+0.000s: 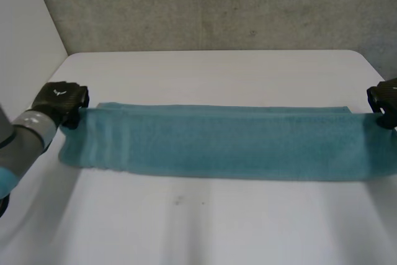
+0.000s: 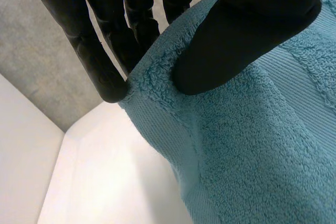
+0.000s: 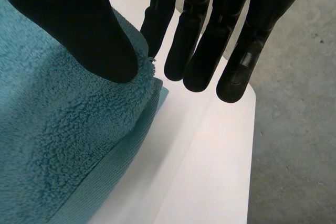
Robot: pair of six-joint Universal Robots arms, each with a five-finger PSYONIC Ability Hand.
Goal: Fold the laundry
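Teal terry towel (image 1: 229,144), folded into a long band, has its front layer held up above the white worktop (image 1: 205,221), with one hand at each far corner.

The left hand (image 1: 59,100) pinches its corner. In the left wrist view the thumb (image 2: 247,30) presses on the pile, and the straight fingers (image 2: 100,61) back the edge from behind.

The right hand (image 1: 386,100) looks less secure. Its thumb (image 3: 73,24) rests on the corner, but the fingers (image 3: 231,66) are straight and slightly spread over bare worktop beyond the cloth. The nearest finger is just beside the edge.

My concern is an uneven lift. If the arms rise higher now, the right corner could slide out from under the thumb, so the band would swing from the left pinch and the layers would come apart. A one-sided pull could also drag the towel askew.

The head view cuts off the right end of the towel and part of the right hand. How many layers the left pinch holds is hidden by the thumb. Whether the nearest right finger touches the cloth is hard to make out.
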